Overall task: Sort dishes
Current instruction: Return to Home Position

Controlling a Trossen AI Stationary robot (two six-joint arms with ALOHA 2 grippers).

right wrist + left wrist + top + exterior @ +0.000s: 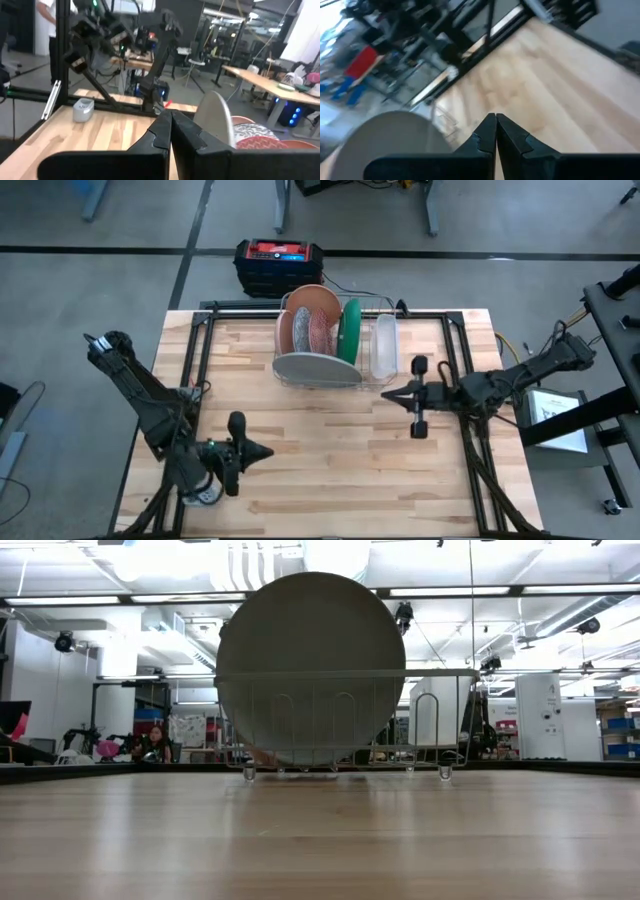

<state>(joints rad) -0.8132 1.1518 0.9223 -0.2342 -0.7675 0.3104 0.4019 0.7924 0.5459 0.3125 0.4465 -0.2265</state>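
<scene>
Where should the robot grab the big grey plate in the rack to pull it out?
Probably by its top rim, coming down from above. The grey plate stands on edge in the wire rack, whose wires cage its lower half; only the upper curve sticks up free, so pinch across that thin edge.

A wire rack (pixel 440 673) stands on the wooden table (pixel 330 450).

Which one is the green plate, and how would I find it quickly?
Find the silver wire rack at the far middle of the wooden table. Among the things standing on edge in it, the green plate sits between the red-and-white patterned plate and the clear tub. It is the only dark green thing there.
</scene>
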